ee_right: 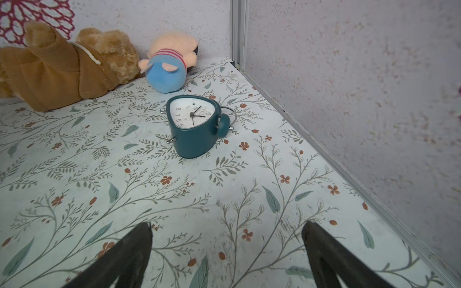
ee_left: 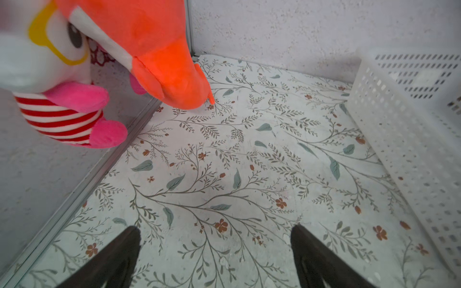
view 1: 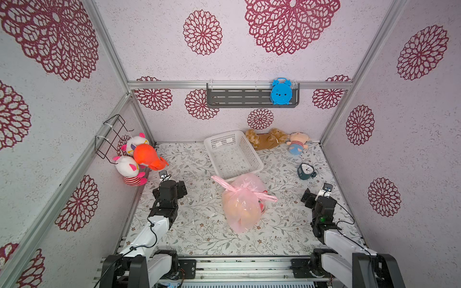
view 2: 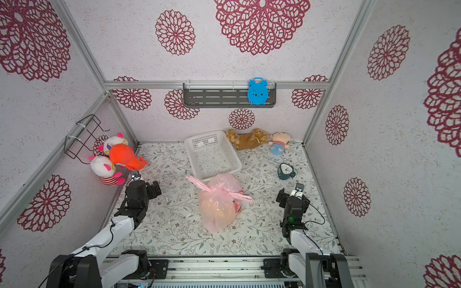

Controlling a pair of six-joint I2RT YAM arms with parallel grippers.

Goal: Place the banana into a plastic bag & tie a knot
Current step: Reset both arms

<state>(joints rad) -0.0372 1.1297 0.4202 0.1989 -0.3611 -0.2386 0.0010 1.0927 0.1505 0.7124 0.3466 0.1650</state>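
Note:
The pink plastic bag [view 1: 243, 203] [view 2: 219, 203] lies full in the middle of the flowered table. Its two handle strips meet in a small knot [view 1: 239, 192] [view 2: 216, 191], with the ends sticking out sideways. The banana [view 1: 245, 212] shows only as a blurred yellowish shape through the film. My left arm [view 1: 164, 199] stands well left of the bag and my right arm [view 1: 321, 209] well right of it, neither touching it. The left gripper [ee_left: 215, 228] is open over bare table. The right gripper [ee_right: 227, 225] is open too, with nothing between its fingers.
A white mesh basket [view 1: 233, 154] [ee_left: 411, 139] sits just behind the bag. A teal alarm clock [view 1: 306, 171] [ee_right: 194, 127] lies ahead of the right gripper. Plush toys hang at the left wall [view 1: 146, 155] [ee_left: 159, 49], and others lie at the back [view 1: 265, 139] [ee_right: 62, 69].

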